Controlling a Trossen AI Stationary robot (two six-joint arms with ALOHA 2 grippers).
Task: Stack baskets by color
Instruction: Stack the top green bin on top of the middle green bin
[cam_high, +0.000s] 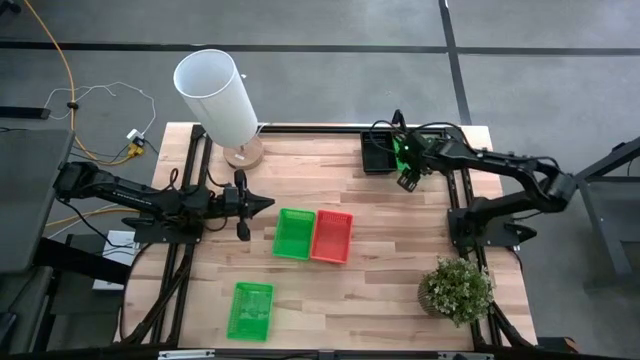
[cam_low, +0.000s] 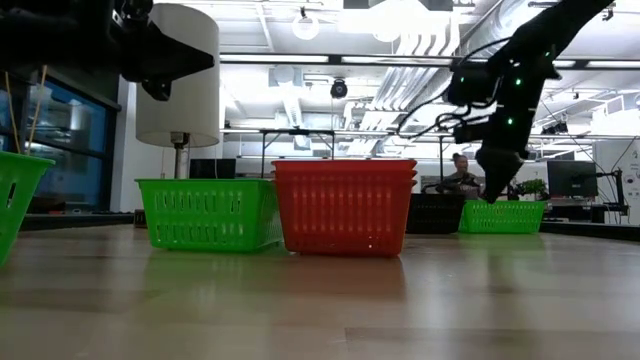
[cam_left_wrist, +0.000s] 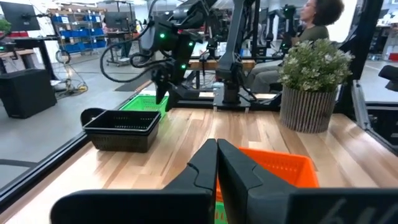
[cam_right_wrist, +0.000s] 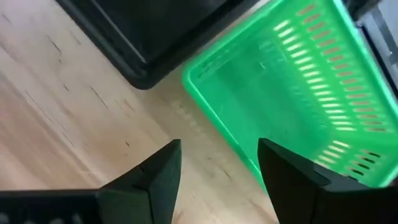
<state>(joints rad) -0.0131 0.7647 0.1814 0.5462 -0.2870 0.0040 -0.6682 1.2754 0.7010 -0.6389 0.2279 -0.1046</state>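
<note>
A red basket (cam_high: 332, 236) and a green basket (cam_high: 294, 232) stand side by side mid-table; in the low view the red one (cam_low: 345, 205) shows stacked rims. Another green basket (cam_high: 251, 310) sits near the front edge. At the far right, a black basket (cam_high: 378, 152) stands beside a green basket (cam_high: 408, 148). My right gripper (cam_right_wrist: 217, 162) hangs open, pointing steeply down, just above that green basket's (cam_right_wrist: 292, 93) near rim and the bare wood beside it. My left gripper (cam_high: 262, 203) is shut and level, left of the middle pair, with nothing in it.
A white lamp shade (cam_high: 215, 95) on a wooden foot stands at the far left. A potted plant (cam_high: 457, 290) stands at the near right corner. Bare wood lies between the middle baskets and the far-right pair. A person (cam_left_wrist: 314, 18) sits beyond the table.
</note>
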